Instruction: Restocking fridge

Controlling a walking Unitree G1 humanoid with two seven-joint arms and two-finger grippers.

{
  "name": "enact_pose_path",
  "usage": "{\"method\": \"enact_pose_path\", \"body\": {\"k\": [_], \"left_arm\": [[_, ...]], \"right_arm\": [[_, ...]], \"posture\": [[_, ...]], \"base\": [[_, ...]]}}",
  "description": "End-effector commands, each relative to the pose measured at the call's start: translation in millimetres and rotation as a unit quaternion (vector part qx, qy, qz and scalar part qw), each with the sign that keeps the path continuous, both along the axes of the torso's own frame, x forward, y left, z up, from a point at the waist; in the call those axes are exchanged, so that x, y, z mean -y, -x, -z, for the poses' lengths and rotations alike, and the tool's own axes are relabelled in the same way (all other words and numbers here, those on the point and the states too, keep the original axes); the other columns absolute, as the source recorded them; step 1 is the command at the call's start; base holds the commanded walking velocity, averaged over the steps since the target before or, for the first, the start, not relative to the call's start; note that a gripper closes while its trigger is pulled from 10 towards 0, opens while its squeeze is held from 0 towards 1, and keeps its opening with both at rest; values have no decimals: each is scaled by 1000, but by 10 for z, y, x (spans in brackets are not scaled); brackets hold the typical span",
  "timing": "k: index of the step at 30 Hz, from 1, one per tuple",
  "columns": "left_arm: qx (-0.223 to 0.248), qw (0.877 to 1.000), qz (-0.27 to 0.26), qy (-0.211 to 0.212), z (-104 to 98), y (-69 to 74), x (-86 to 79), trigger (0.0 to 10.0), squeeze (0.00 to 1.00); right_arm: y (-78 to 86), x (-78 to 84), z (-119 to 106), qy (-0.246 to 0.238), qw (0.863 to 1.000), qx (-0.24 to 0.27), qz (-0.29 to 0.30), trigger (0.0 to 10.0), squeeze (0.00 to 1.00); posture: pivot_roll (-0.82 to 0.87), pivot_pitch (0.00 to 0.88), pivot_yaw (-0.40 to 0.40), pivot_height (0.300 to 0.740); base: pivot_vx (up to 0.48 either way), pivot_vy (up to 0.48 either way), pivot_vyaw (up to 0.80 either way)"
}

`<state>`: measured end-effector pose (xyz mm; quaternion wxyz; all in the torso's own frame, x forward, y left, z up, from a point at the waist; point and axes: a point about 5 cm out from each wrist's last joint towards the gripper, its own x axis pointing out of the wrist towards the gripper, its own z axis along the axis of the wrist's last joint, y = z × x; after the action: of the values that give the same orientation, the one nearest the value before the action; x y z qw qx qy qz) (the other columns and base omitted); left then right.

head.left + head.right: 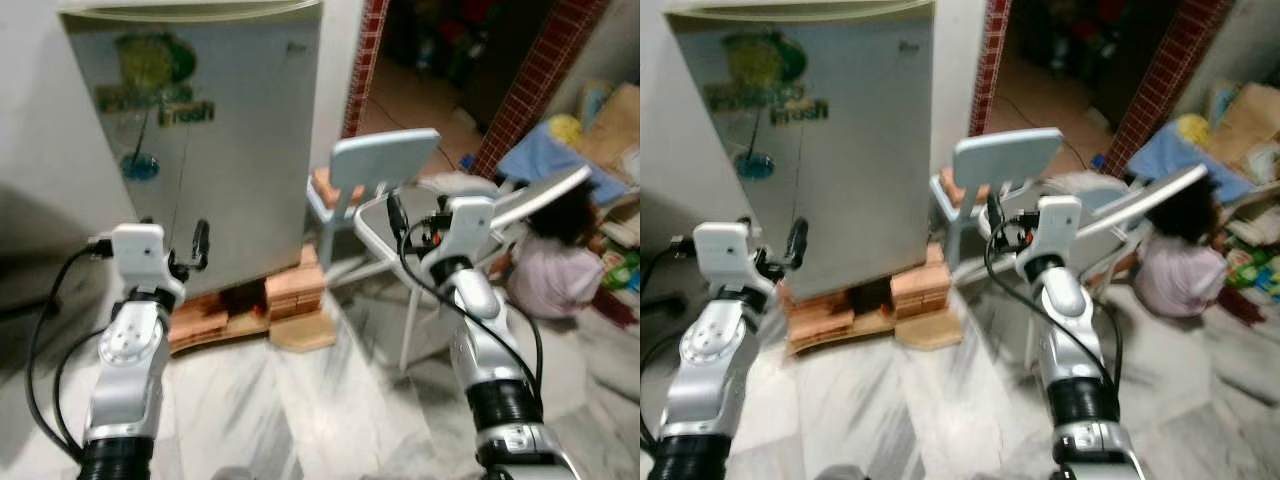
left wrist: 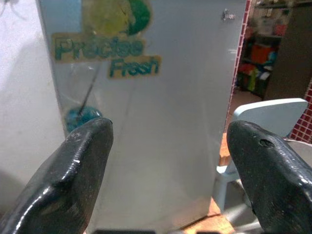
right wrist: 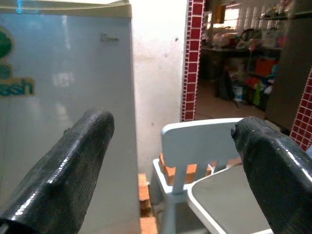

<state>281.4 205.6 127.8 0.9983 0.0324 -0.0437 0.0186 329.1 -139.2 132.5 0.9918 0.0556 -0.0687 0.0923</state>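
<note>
A tall silver-grey fridge (image 1: 200,130) with a green and yellow "Fresh" sticker on its closed door stands on stacked wooden blocks (image 1: 250,305) against a white wall. In front of the fridge, the left gripper (image 2: 168,170) is raised facing the door with its two black fingers spread wide and holding nothing. The right gripper (image 3: 173,165), fingers also spread wide and empty, points just right of the fridge, toward a pale blue plastic chair (image 1: 375,175) beside it; a person in a light top (image 1: 555,265) sits on the floor further right.
</note>
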Motion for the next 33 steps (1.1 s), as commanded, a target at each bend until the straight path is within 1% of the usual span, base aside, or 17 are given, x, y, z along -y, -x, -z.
{"method": "enact_pose_path", "body": {"k": [1,4,6,9,12,15,17,19,21,23,24,26,29,33], "left_arm": [[12,1000,-1,-3,-75,-28,-18,10000,0],[16,1000,6,-5,-111,-36,-9,10000,0],[18,1000,13,-12,-123,-38,11,10000,0],[19,1000,20,-10,-127,-47,36,10000,0],[21,999,32,-5,-131,-67,70,10000,0],[21,999,45,-12,-129,-117,108,10000,0],[25,998,46,-18,-147,-137,115,10000,0],[24,999,46,-15,-150,-144,109,10000,0],[17,999,39,-16,-104,-105,77,10000,0],[14,999,36,-15,-84,-87,67,10000,0],[8,999,29,-16,-23,-33,53,10000,0],[3,1000,24,-17,26,11,57,10000,0],[1,1000,24,-14,40,21,60,10000,0],[-2,1000,22,-3,76,57,77,10000,0]], "right_arm": [[-21,-57,-125,13,1000,24,-8,10000,0],[-9,-41,-158,23,999,33,1,10000,0],[10,-10,-142,24,999,32,11,10000,0],[36,21,-109,29,999,29,21,10000,0],[72,31,-76,32,999,26,26,10000,0],[79,46,-55,36,999,21,30,10000,0],[82,64,-56,37,999,21,32,10000,0],[87,103,-40,39,998,18,40,10000,0],[114,174,13,39,998,6,52,10000,0],[122,191,26,41,998,1,54,10000,0],[150,233,39,33,998,0,60,10000,0],[179,265,49,32,998,1,61,10000,0],[188,274,54,36,997,0,63,10000,0],[200,293,129,50,996,-24,70,10000,0]], "posture": [[94,0,-28,740],[92,0,-24,740],[88,0,-25,740],[80,0,-24,740],[75,0,-26,740],[71,0,-27,740],[72,0,-32,740],[79,0,-38,740],[83,0,-38,740],[83,0,-38,740],[85,0,-43,740],[86,0,-47,740],[86,0,-47,740],[93,0,-53,740]], "base": [[0,480,-800],[0,480,-800],[0,480,-800],[0,480,-800],[0,480,-800],[0,480,-800],[0,480,-800],[0,480,-800],[0,480,-681],[0,480,-563],[0,480,0],[0,480,0],[0,480,0],[0,471,0]]}}
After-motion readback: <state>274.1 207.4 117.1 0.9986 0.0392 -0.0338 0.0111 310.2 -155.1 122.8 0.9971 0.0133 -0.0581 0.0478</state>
